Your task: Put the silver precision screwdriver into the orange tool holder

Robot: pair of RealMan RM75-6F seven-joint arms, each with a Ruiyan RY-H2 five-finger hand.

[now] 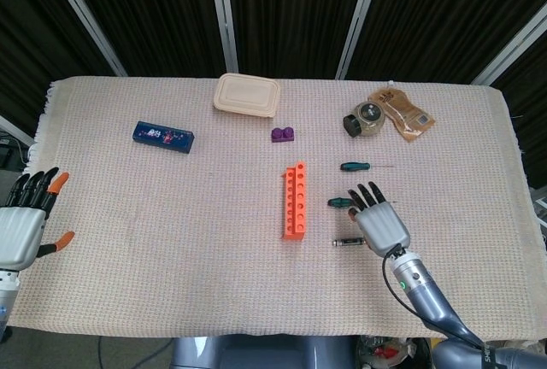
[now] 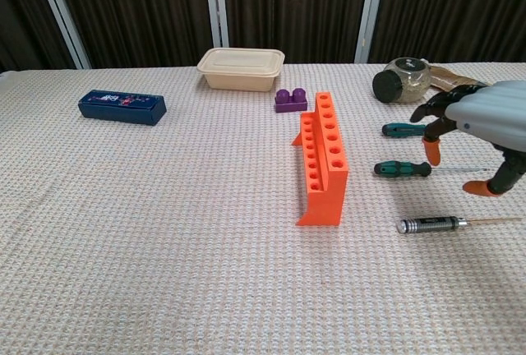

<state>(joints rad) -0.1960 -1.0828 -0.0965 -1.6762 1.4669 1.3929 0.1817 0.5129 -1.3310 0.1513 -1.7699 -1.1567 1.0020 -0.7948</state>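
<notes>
While the left robot hand [image 1: 24, 224] waits empty at the desk's left edge, the right robot hand [image 2: 481, 125] hovers with fingers spread, holding nothing, above the silver precision screwdriver [image 2: 429, 224], which lies flat just right of the orange tool holder [image 2: 322, 158], apparently poised for a top grasp.
</notes>
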